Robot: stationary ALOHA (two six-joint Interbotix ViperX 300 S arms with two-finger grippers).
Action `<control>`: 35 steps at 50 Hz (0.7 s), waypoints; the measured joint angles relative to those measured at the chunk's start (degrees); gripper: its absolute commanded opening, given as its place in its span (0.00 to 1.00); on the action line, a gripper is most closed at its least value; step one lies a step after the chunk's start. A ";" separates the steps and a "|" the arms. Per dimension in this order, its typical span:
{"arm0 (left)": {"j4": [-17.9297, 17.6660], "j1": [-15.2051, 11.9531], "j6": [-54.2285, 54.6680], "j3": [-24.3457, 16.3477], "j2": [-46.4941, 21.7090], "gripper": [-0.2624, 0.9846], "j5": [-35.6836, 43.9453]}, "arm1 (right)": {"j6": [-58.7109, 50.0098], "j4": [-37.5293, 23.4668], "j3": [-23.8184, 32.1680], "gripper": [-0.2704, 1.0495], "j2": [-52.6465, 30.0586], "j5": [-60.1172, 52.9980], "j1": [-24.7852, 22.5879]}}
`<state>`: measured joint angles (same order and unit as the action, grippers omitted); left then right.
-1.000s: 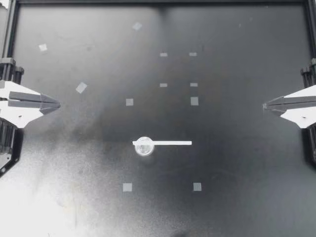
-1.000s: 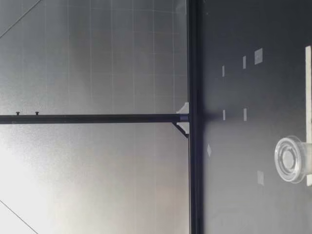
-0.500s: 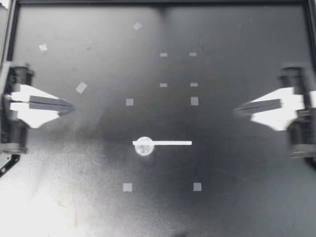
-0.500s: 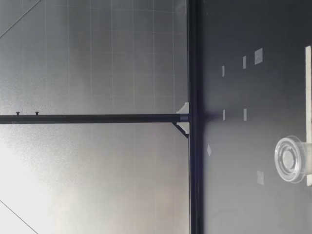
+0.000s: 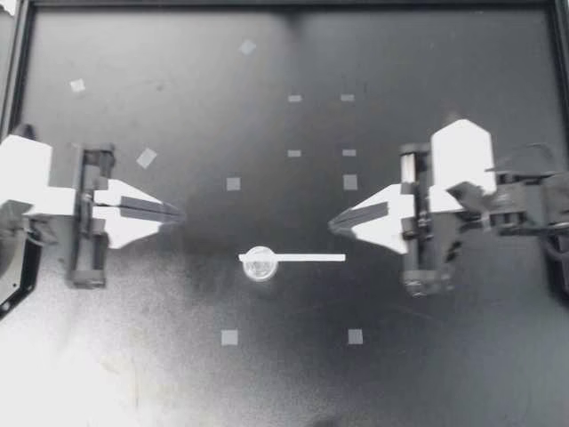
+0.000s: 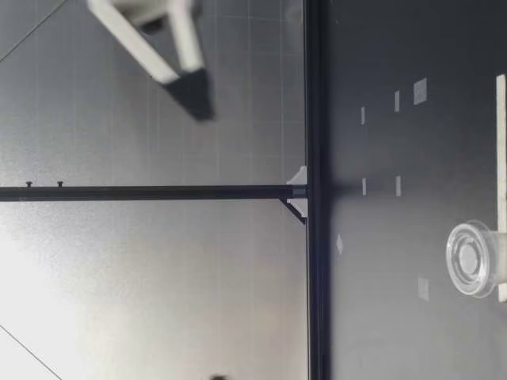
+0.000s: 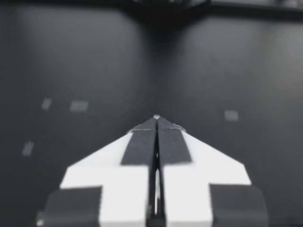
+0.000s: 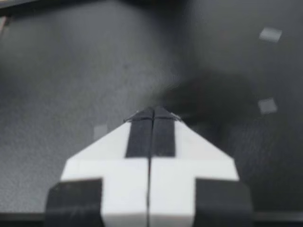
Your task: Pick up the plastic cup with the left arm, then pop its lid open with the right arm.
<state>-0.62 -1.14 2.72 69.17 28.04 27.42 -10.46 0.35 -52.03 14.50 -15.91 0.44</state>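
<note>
A small clear round dish (image 5: 260, 264) lies on the black table (image 5: 444, 356), at the left end of a thin white strip (image 5: 307, 258). My left gripper (image 5: 180, 213) is shut and empty, pointing right, a little up-left of the dish. My right gripper (image 5: 332, 225) is also shut and empty; it points left, just above the strip's right end. In the low view the dish (image 6: 473, 259) and the strip (image 6: 501, 150) lie close to the camera, and a gripper (image 6: 198, 99) hangs blurred, high above the table. Both wrist views show shut fingers, left (image 7: 156, 118) and right (image 8: 152, 110), over bare table.
Several small pale tape squares mark the table, such as one (image 5: 229, 337) below the dish and another (image 5: 355, 336) below the strip's right end. A black frame rail (image 5: 284, 4) borders the far edge. A dark post (image 6: 313, 190) stands at the table's far side.
Both arms have swung in from the table's sides toward the middle, fingers now fully shut. A gripper has come into the low view. Dish and strip have not moved.
</note>
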 measured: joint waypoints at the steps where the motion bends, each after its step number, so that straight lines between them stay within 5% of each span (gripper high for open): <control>1: 0.00 0.00 0.00 0.00 -0.62 0.18 0.26 | -0.26 -0.09 0.18 0.15 -0.62 -0.09 0.00; 8: 0.00 0.00 0.53 -0.09 -5.63 0.27 2.11 | -1.93 -1.14 1.41 0.15 -4.83 -0.79 0.00; 24: 0.00 0.00 2.46 -0.88 -13.71 0.67 5.10 | -2.81 -1.58 4.57 0.15 -12.83 -2.20 0.00; 35: 0.00 0.00 3.60 -2.02 -20.04 0.71 6.33 | -5.19 -1.76 6.42 0.15 -17.84 -3.69 0.00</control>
<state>-0.62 -1.14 6.33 67.15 8.00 33.75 -15.64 -1.41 -45.62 -3.34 -19.60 0.44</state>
